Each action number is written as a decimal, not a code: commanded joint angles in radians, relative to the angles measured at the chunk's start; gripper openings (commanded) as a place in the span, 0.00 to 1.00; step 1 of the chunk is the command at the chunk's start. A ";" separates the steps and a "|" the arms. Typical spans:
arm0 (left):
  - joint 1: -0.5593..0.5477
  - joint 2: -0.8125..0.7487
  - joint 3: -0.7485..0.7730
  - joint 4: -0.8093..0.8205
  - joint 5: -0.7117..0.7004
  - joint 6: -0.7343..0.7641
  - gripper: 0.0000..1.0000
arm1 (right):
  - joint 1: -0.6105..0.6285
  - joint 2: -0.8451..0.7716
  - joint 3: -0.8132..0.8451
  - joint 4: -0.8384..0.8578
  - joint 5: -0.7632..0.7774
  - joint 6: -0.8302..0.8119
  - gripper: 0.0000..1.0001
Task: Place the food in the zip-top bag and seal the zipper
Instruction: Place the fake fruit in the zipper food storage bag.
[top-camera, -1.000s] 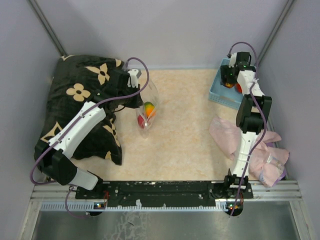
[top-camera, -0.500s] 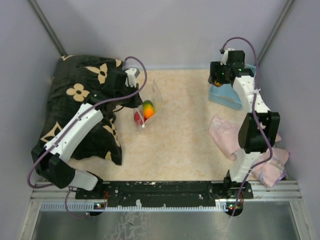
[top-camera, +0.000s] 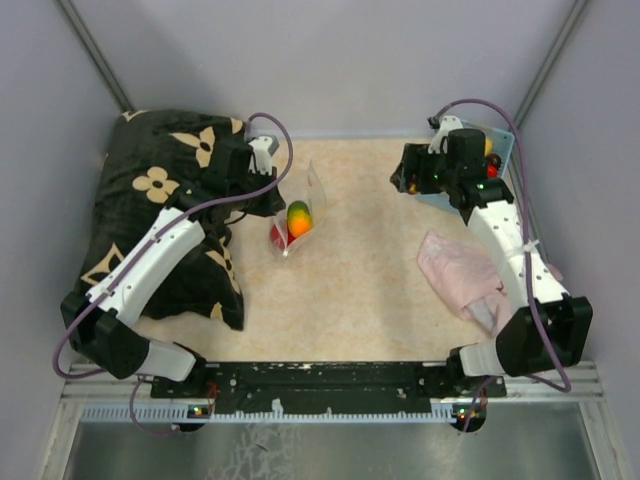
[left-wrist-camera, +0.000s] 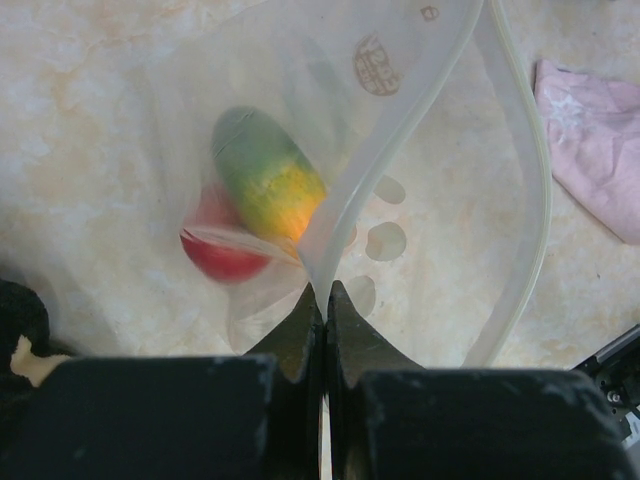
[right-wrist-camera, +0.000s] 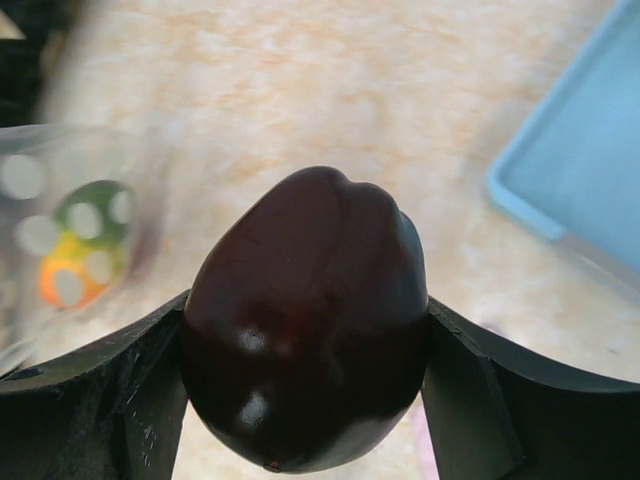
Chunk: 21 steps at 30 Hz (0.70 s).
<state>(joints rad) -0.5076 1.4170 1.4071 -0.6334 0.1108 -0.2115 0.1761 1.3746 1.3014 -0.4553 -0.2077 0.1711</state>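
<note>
Now that your right gripper (top-camera: 408, 180), clamped on the maroon fruit (right-wrist-camera: 305, 340), has left the basket (right-wrist-camera: 590, 180), the drop comes next: at its 9 o'clock your left gripper (left-wrist-camera: 325, 300) pinches the open zip-top bag (left-wrist-camera: 420, 120) by its rim.

Only an unreadable round mark (left-wrist-camera: 388, 65) on bag (left-wrist-camera: 430, 170)

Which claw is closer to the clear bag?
Left. The left claw pinches the clear bag; the right claw, holding a maroon fruit, is across the table by the blue basket.
</note>
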 joint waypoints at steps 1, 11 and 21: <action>0.006 -0.036 -0.011 0.025 0.027 0.000 0.00 | 0.073 -0.108 -0.061 0.113 -0.087 0.102 0.44; 0.006 -0.033 -0.025 0.032 0.024 -0.003 0.00 | 0.311 -0.193 -0.078 0.172 -0.123 0.200 0.44; 0.006 -0.027 -0.024 0.034 0.030 -0.005 0.00 | 0.443 -0.113 -0.043 0.270 -0.200 0.314 0.44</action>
<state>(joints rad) -0.5076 1.4097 1.3865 -0.6285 0.1226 -0.2123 0.5861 1.2293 1.2171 -0.3042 -0.3523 0.4133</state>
